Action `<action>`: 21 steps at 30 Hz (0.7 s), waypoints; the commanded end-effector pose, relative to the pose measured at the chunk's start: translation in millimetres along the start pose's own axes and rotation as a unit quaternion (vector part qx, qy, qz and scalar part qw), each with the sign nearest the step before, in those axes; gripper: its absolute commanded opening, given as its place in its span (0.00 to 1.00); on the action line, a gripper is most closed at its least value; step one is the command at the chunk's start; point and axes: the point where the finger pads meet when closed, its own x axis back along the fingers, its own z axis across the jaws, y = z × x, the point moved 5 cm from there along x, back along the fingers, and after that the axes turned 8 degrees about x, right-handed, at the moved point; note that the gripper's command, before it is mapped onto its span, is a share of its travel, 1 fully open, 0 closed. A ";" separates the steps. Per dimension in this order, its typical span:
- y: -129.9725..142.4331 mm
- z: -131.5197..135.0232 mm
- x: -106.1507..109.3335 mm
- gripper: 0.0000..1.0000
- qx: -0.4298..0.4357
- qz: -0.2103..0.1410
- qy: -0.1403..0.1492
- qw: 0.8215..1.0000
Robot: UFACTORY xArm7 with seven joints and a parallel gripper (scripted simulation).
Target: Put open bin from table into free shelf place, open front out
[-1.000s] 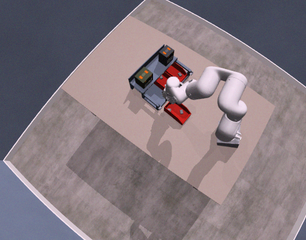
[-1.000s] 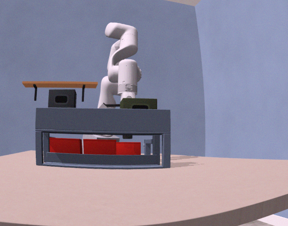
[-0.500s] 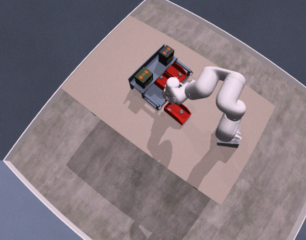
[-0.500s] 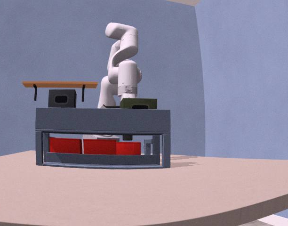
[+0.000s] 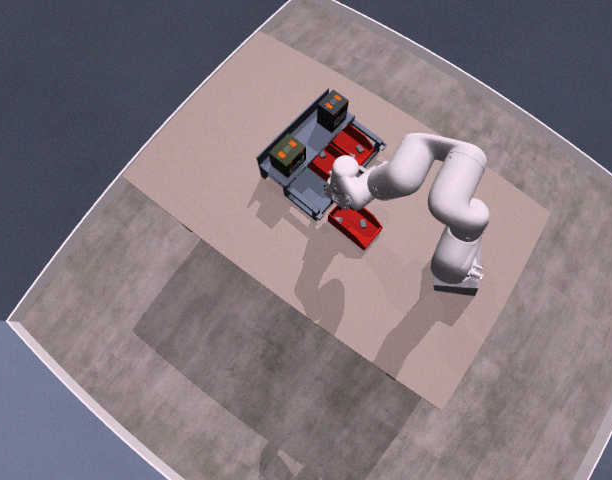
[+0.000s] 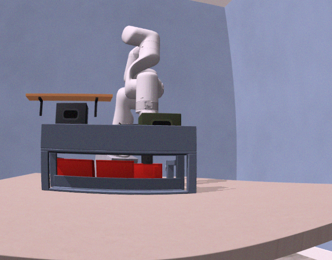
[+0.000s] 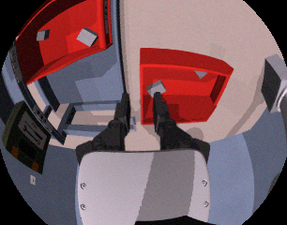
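Observation:
The red bin point(image 5: 354, 227) point(image 6: 154, 171) point(image 7: 186, 105) stands on the table in front of the shelf, with small grey parts in it. My gripper point(image 7: 141, 100) is partly open. In the wrist view one fingertip is over the bin's inside and the other outside its near wall, with that wall's end between them and no grip on it; their height over the rim is hard to tell. The arm hides the gripper in the top view. The free place point(image 5: 309, 192) point(image 7: 78, 80) is at one end of the row, beside a red bin point(image 5: 323, 165) point(image 6: 114, 168) point(image 7: 64, 35). Another red bin point(image 5: 347, 142) point(image 6: 75, 168) stands beyond it.
A green box point(image 5: 287, 151) point(image 6: 160, 118) point(image 7: 23, 141) and a dark box point(image 5: 332, 109) point(image 6: 71, 106) stand on the upper board point(image 5: 311, 131), which reaches over the rear of the row. A shelf side frame point(image 7: 92, 127) bounds the free place.

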 end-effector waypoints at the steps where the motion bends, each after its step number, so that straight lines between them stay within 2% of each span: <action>1: 0.0 -1.0 -6.3 0.33 0.000 0.000 -0.001 1.000; 14: 0.0 -1.0 -8.3 0.33 0.000 0.000 -0.001 1.000; 21: 0.1 -0.9 -18.2 0.33 0.000 0.000 -0.001 1.000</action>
